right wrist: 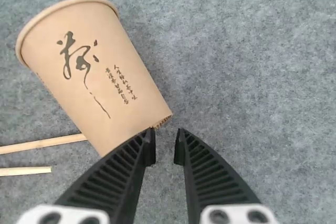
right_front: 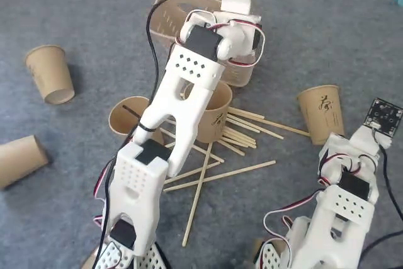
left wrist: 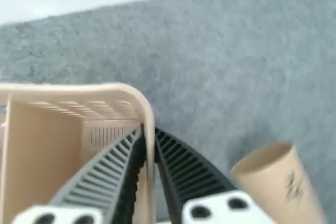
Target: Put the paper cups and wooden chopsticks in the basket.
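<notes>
1. pinching the corner rim of the basket (left wrist: 79, 95) is the left gripper (left wrist: 148, 132); its fingers sit nearly together, one on each side of the basket wall; in the high view the left arm stretches from the near edge across the middle of the counter (right_front: 94, 23) to the basket (right_front: 165, 20) at the far side.
2. the right gripper (right wrist: 164, 135) hovers low over the grey counter surface; its fingers are partly open, with a clear gap between them and nothing in it; the tips are just beside the narrow end of the right paper cup (right wrist: 89, 72).
3. the right paper cup (right_front: 321, 114) sits on the right side of the counter, well apart from the basket; it lies tipped on its side.
4. the middle paper cup (right_front: 214, 118) is just beside the basket, partly under the left arm; the open paper cup (right_front: 126, 118) sits near it on the other side of the arm, mouth up.
5. the tilted paper cup (right_front: 50, 74) is far off to the left; the lying paper cup (right_front: 19, 159) rests on its side at the left edge.
6. the wooden chopsticks (right_front: 220, 171) lie scattered on the counter between the middle paper cup and the right paper cup, some bunched, some crossing; all of these are outside the basket; two chopstick ends (right wrist: 42, 144) show beside the right paper cup in the right wrist view.
</notes>
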